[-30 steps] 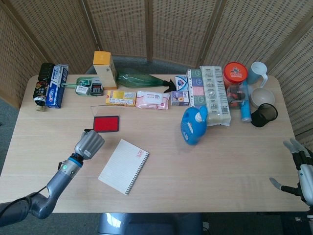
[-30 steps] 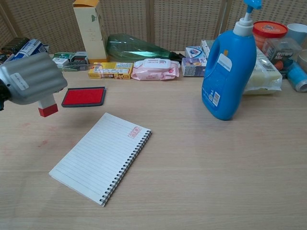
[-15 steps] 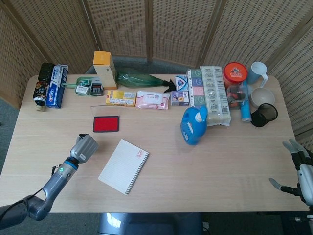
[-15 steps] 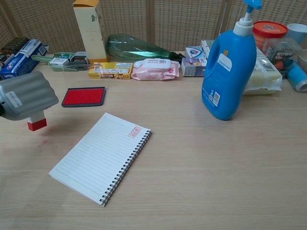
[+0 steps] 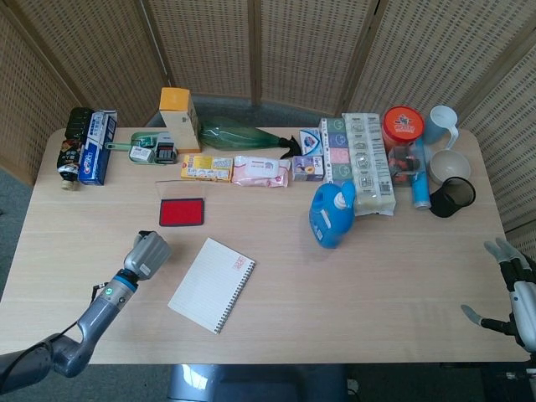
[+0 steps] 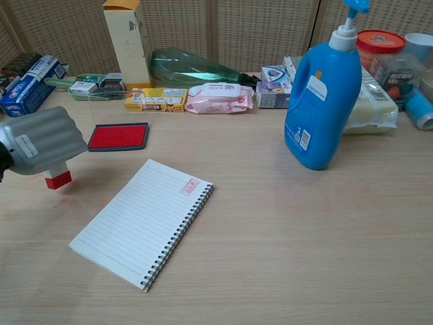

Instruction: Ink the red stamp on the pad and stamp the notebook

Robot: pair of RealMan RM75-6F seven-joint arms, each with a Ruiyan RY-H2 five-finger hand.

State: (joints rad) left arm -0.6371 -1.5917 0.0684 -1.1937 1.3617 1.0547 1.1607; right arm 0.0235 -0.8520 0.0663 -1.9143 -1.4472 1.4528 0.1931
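- Left of the notebook (image 6: 144, 221), near the surface's (image 5: 352, 276) front-left part, your left hand (image 6: 40, 141) holds the red stamp (image 6: 58, 179), fingers closed around its upper part, red base pointing down and close to or touching the wood; I cannot tell which
- The ink pad (image 6: 119, 136) lies open just beyond the stamp, apart from it, with the notebook's top corner near its front edge
- The notebook already carries a red mark (image 6: 189, 187) near its upper right corner beside the spiral, so the stamping step looks done; you appear to be setting the stamp down
- If so, the next move calls for lowering the base flat onto bare wood, clear of the page, then spreading the fingers without tipping it; if another impression is wanted, go back to the pad first
- Compared with a second ago, the hand has come down and toward you: the stamp then hung higher, level with the pad; half a second ago it was a little further left than now
- Pad, notebook and the blue detergent bottle (image 6: 322, 101) have not shifted
- Your right hand (image 5: 512, 295) waits at the far right edge, off the surface, fingers spread and holding nothing, unchanged
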